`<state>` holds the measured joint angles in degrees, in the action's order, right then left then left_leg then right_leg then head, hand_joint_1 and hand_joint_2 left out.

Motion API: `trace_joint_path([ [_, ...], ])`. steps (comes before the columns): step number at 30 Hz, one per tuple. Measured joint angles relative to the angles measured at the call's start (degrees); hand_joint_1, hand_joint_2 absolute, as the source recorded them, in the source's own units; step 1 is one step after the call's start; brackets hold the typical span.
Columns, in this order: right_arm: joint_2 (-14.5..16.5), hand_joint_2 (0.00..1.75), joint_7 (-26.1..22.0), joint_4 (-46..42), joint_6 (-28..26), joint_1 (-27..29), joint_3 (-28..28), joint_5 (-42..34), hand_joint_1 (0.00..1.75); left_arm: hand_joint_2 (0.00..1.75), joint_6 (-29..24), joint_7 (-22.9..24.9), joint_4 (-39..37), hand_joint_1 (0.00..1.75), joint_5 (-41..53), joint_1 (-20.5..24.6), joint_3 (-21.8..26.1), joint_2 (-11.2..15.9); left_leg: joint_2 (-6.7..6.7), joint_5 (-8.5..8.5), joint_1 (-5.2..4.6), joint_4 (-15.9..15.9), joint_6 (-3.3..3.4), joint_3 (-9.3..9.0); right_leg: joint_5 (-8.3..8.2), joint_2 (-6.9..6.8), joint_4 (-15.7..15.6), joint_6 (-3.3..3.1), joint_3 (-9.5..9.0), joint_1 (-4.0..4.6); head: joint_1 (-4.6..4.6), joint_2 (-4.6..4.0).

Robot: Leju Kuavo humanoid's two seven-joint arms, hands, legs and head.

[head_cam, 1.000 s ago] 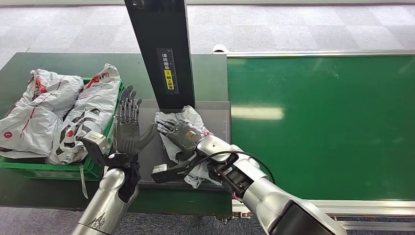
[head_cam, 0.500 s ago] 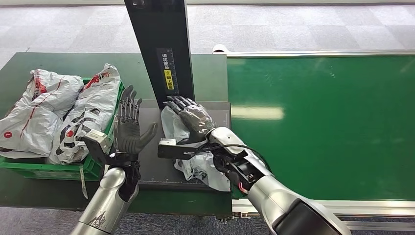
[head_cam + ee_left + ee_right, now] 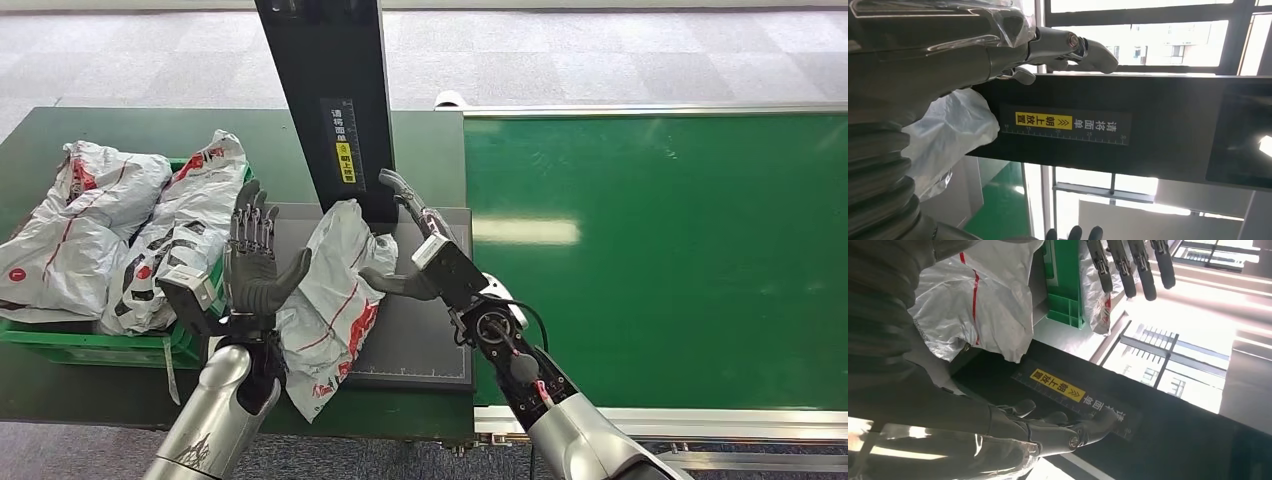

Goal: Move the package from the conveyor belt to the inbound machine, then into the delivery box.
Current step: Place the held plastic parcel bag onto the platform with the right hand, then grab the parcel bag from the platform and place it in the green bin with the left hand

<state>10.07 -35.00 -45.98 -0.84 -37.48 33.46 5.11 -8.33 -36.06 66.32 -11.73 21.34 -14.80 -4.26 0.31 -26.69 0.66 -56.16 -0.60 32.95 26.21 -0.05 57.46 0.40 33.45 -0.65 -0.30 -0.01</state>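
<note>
Because the package (image 3: 335, 290) must leave the inbound machine's dark platform (image 3: 420, 340) for the green delivery box (image 3: 190, 345) just beside it, the robot has it stood up on edge between its two hands rather than lying flat. The white-and-red bag leans from the scanner column (image 3: 335, 100) down past the platform's near edge, its lower corner hanging over the table front. The left hand (image 3: 255, 265) stands upright on the box side with fingers straight and thumb spread, its palm facing up and the hand apparently touching the bag, acting as a wall more than a grasp; it closes on nothing. The right hand (image 3: 415, 255) is on the belt side, fingers extended up toward the column and thumb reaching toward the bag, likewise spread and not wrapped around anything; whether it presses the bag cannot be told for certain. Neither hand holds the bag, which rests on the platform in its slack, slippery plastic. The box already holds other bags (image 3: 110, 230), piled high, so the conveyor belt (image 3: 660, 250) step looks finished and the final transfer remains.
</note>
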Motion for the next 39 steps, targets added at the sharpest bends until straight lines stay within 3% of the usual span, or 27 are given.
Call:
trace_joint_path([
  [8, -0.8, 1.75, 0.4, -1.8, 1.3, 0.7, -1.4, -1.0, 0.00, 1.75, 0.0, 0.0, 0.3, 0.00, 0.0, -0.3, 0.2, 0.2, 0.01, 0.00, 0.00, 0.0, 0.00, 0.00, 0.00, 0.00, 0.0, 0.00, 0.00, 0.00, -0.01, 0.01],
  [13, -1.5, 1.75, 1.8, -1.8, 7.1, 0.9, -2.7, -7.1, 0.00, 1.75, -1.0, 0.0, 1.3, 0.00, 0.2, -1.3, 0.4, 0.4, 0.00, 0.00, 0.00, 0.0, 0.00, 0.00, 0.00, 0.00, 0.0, 0.00, 0.00, 0.00, -0.01, 0.00],
  [17, -2.4, 1.75, 1.0, -1.6, 8.3, 1.5, -4.8, -10.5, 0.00, 1.75, -1.9, -0.1, 3.1, 0.00, 1.1, -3.2, 1.1, 0.9, 0.00, 0.00, 0.00, 0.0, 0.00, 0.00, 0.00, 0.00, 0.0, 0.00, 0.00, 0.00, -0.01, 0.00],
  [22, -3.6, 1.75, -1.1, -3.4, 3.8, 3.0, -8.9, -12.9, 0.00, 1.75, -2.3, -0.8, 5.3, 0.00, 4.2, -4.5, 1.3, 1.3, -0.03, 0.00, 0.00, 0.0, 0.00, 0.00, 0.00, -0.05, 0.0, 0.00, 0.00, -0.01, -0.01, 0.01],
  [26, -4.9, 1.75, -1.6, -5.9, -1.9, 4.6, -12.1, -10.9, 0.00, 1.75, -0.9, -0.7, 6.5, 0.00, 5.3, -4.6, 1.3, 1.3, -0.02, -0.01, -0.01, 0.0, 0.00, 0.00, 0.00, -0.04, 0.0, 0.00, 0.00, -0.01, -0.01, 0.00],
  [30, -6.2, 1.75, -1.6, -6.3, -3.6, 6.0, -15.1, -9.6, 0.00, 1.75, 0.3, -0.7, 8.0, 0.00, 5.6, -5.7, 1.3, 1.4, -0.02, -0.01, -0.01, 0.0, 0.00, 0.01, 0.00, -0.04, 0.0, 0.00, 0.00, -0.01, -0.01, -0.01],
  [35, -7.1, 1.75, 3.7, -3.8, -5.4, 5.4, -16.3, -5.5, 0.00, 1.75, 1.2, -0.5, 10.5, 0.00, 7.8, -7.5, 1.3, 1.3, 0.00, -0.02, 0.00, 0.0, 0.00, 0.01, 0.00, -0.02, 0.0, 0.00, 0.00, 0.00, -0.02, 0.00],
  [39, -7.2, 1.75, 4.6, -1.2, -5.4, 4.6, -16.7, -4.9, 0.00, 1.75, 1.2, -0.3, 11.6, 0.00, 8.3, -8.3, 1.3, 1.2, -0.04, -0.01, 0.00, 0.0, 0.00, 0.01, 0.00, -0.03, 0.0, 0.00, -0.01, 0.00, -0.01, 0.00],
])
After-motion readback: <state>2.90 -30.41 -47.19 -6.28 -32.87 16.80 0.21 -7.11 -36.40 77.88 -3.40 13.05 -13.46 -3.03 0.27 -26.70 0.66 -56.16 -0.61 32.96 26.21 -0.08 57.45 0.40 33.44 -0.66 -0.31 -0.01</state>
